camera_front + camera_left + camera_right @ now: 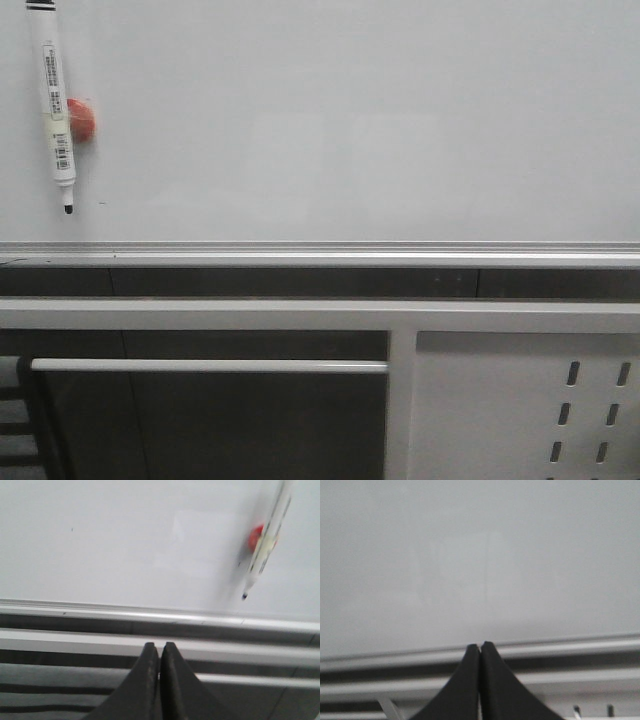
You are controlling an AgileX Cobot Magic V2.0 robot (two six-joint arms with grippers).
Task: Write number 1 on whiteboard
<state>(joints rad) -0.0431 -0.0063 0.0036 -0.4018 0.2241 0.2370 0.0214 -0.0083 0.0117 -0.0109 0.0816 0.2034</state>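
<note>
Where the front view faces the whiteboard [340, 130], the board fills the upper half of the frame and carries no drawn stroke; the number 1 is not on it. A white marker pen [55, 105] hangs near the board's left edge, black tip down, lying over a red magnet [82, 118]. The silver frame edge [320, 250] runs along the bottom of the board. Below it sits a white metal panel [500, 410] with slotted holes, at the lower right. In the left wrist view, the left gripper [160, 652] has both fingers pressed together and holds nothing. In the right wrist view, the right gripper [480, 652] is likewise fully closed and holds nothing.
</note>
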